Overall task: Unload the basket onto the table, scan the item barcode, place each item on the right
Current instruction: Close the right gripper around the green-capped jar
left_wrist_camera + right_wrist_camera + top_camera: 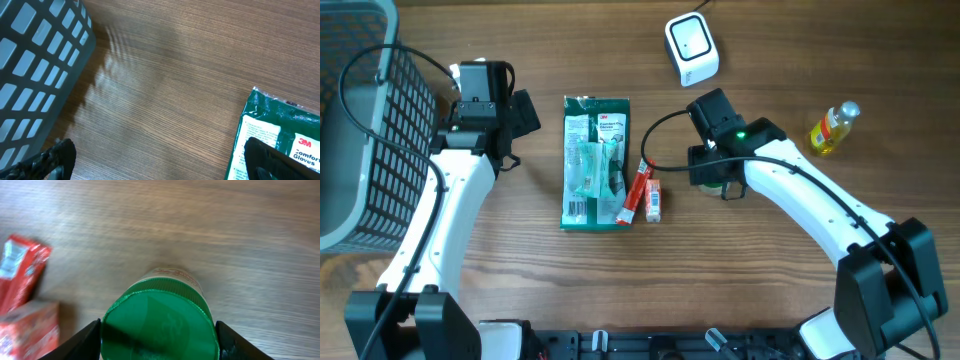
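A jar with a green lid stands upright on the table, its label partly showing below the rim. My right gripper is over it, one finger against the left edge of the lid and the other against the right edge. In the overhead view this gripper hides most of the jar. The white barcode scanner sits at the back, apart from it. My left gripper hangs open above bare wood, with both fingers to the left of a green glove pack.
The glove pack lies mid-table with a red tube and a small red box beside it, just left of the jar. A yellow bottle lies at the right. A grey mesh basket fills the left side.
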`<state>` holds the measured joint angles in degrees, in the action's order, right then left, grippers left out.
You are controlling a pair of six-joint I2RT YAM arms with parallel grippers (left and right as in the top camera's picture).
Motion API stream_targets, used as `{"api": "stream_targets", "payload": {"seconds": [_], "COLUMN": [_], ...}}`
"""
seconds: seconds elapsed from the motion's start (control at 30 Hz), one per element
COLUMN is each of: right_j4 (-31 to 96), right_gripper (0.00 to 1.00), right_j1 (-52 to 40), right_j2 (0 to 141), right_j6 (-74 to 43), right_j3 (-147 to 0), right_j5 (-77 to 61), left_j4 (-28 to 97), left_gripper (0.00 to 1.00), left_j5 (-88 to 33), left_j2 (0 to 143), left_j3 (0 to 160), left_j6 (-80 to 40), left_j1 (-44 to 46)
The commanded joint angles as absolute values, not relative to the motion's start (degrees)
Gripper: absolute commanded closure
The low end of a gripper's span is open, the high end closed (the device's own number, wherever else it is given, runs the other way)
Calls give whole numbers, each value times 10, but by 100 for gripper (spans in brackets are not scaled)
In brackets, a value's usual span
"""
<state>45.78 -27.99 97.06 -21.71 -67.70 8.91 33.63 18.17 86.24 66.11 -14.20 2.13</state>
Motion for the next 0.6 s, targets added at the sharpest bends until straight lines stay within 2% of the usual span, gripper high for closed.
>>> {"api": "stream_targets", "payload": {"seconds": [0.0, 0.23, 0.3, 0.33, 0.43, 0.53, 0.57], "right_j4": [446, 416, 416, 416, 412, 408, 405], "right_gripper": [36, 36, 41, 41, 30, 4, 0], "right_j1": [-277, -277, -277, -277, -277, -277, -277], "right_j2": [980, 980, 980, 980, 980, 980, 980], "right_j6": [-242, -313, -338, -352, -377, -379, -375], "right_j3": [-670, -670, -670, -670, -670, -670, -670], "right_j5": [156, 154, 154, 153, 150, 137, 132], "left_j4": [336, 336, 336, 336, 336, 336, 336], "left_gripper": [0, 0, 0, 0, 0, 0, 0], "left_j5": [187, 187, 187, 187, 187, 187, 187], "left_j2": [862, 862, 862, 862, 862, 862, 862], "left_j3": [667, 667, 667, 667, 667, 667, 667], "left_j6": [-137, -137, -137, -137, -137, -137, -137], "left_j1": [18, 18, 18, 18, 18, 18, 18]}}
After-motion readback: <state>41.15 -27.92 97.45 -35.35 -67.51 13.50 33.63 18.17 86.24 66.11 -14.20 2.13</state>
